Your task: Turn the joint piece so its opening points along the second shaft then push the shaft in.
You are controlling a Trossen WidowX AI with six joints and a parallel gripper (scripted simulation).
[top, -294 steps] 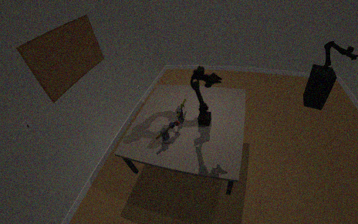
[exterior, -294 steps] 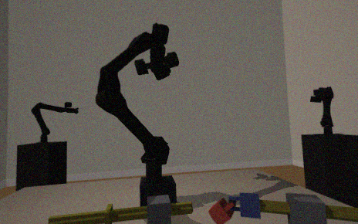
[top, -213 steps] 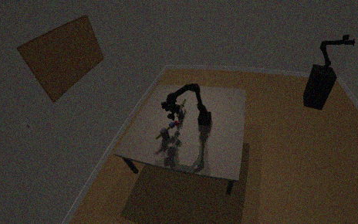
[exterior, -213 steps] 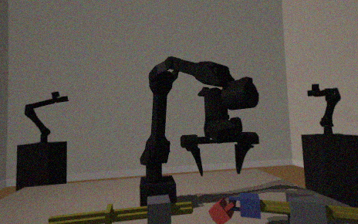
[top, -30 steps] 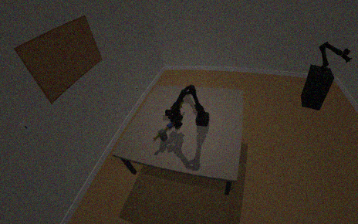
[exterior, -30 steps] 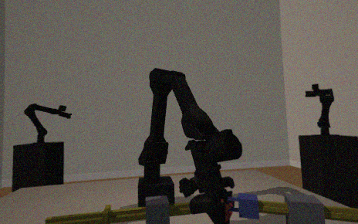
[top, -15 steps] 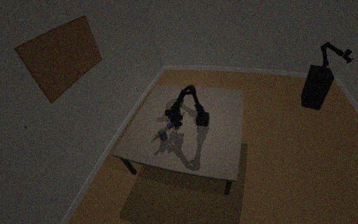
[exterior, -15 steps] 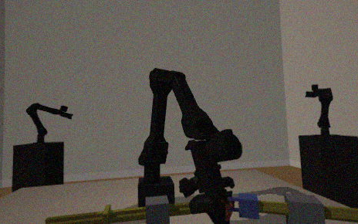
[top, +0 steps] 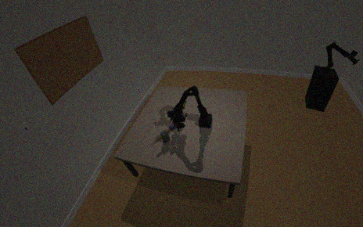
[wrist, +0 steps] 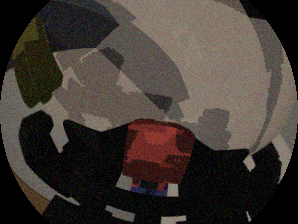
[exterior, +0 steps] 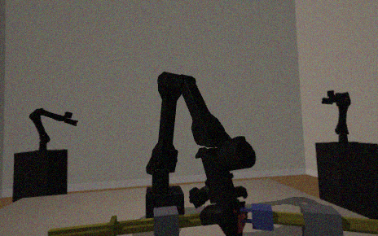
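Dim lighting throughout; fine detail is poor. The arm (exterior: 191,118) folds down from its base (exterior: 164,203) and the pincer (exterior: 228,221) sits low at the table (top: 223,156), fingers pinching the red joint piece (wrist: 158,152), which fills the gap between them in the wrist view and shows only as a thin red sliver (exterior: 240,221) in the exterior view. Just beside the pincer, toward the exterior camera's right, a blue piece (exterior: 261,216) adjoins the red one; whether they touch cannot be resolved. Beyond the blue piece a yellow-green shaft (exterior: 367,225) runs on through a grey block (exterior: 321,221) toward the frame edge. On the pincer's other side a second yellow-green shaft (exterior: 102,225) passes a smaller grey block (exterior: 166,221). Both shafts have their outer ends just above the bottom of the frame, and the pincer body hides where they meet. The direction of the joint piece's opening cannot be told. In the top view the whole assembly (top: 168,131) is a small dark blur under the arm, nearer the table's wall-side edge, with broad table surface on the far side of the pincer. The fingertips themselves are lost in black in the wrist view.
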